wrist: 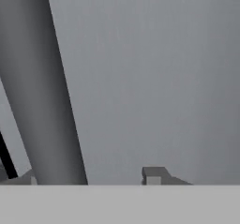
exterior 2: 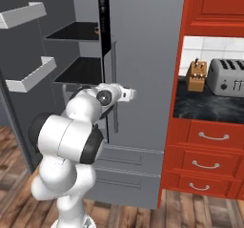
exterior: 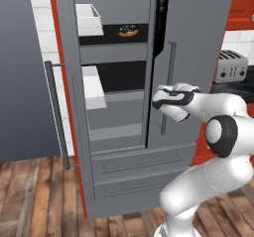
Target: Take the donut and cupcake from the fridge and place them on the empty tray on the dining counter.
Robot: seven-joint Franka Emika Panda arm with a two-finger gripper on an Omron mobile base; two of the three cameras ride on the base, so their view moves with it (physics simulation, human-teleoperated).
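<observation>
The grey fridge (exterior: 198, 42) has its left door swung open and its right door closed. The donut (exterior: 128, 30), with dark icing and teal sprinkles, lies on an upper black shelf inside. My gripper (exterior: 167, 89) is at the right door's long vertical handle (exterior: 171, 62). In the hand view the handle bar (wrist: 47, 101) rises between my two fingertips, and the right fingertip (wrist: 154, 174) stands apart from it, so the gripper (wrist: 89, 176) is open around the bar. The cupcake, the tray and the dining counter are out of view.
The open left door carries white bins (exterior: 89, 20) and a bar handle (exterior: 57, 117). Right of the fridge stand red cabinets with drawers (exterior 2: 209, 136), a black counter with a toaster (exterior 2: 231, 77) and a knife block (exterior 2: 196, 75). The floor is wooden.
</observation>
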